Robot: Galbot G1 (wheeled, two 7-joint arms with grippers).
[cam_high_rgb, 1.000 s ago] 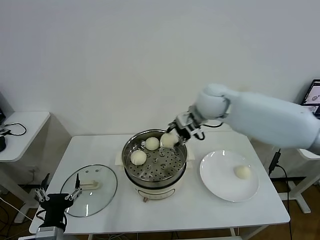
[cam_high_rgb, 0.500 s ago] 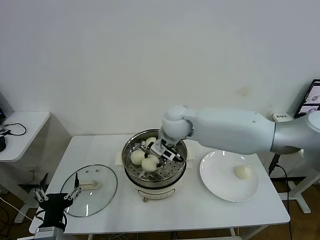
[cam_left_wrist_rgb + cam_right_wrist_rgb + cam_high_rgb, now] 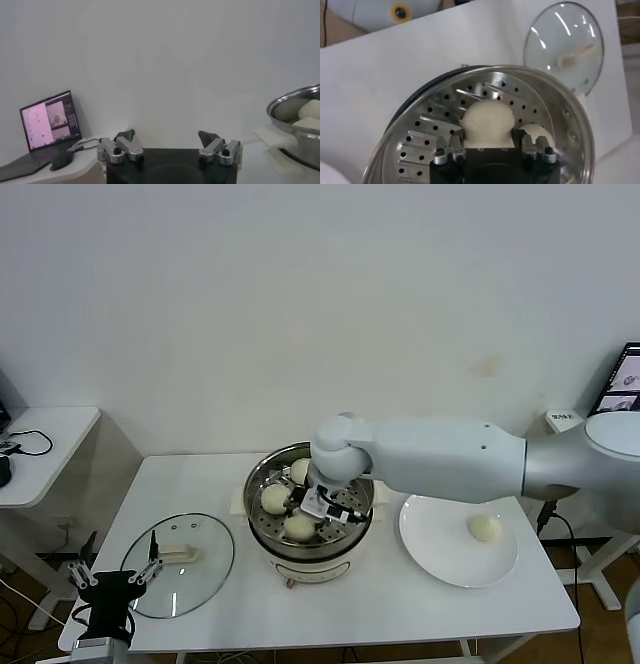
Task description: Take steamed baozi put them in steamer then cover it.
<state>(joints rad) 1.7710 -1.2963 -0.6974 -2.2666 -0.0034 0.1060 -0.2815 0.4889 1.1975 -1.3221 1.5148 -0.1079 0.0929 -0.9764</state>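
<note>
Resting inside the shiny perforated steel steamer (image 3: pixel 345 529) mid-desk, a pale round dough baozi (image 3: pixel 299 527) sits gripped between the right gripper's (image 3: pixel 321 506) fingers, while the clear glass cover (image 3: pixel 178 564) lies near the left edge by the wide-open left gripper (image 3: pixel 112 579).

The right end effector (image 3: pixel 318 512) is reached forward, fingers closed; the left end effector (image 3: pixel 113 578) (fingers spread) is parked higher.

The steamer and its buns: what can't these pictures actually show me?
- Head view: the right gripper and arm cover part of the steamer, hiding a small part of the far baozi.
- Right wrist view: whether the held baozi touches the perforated floor.
- Left wrist view: the steamer is cut off by the frame edge.
</note>
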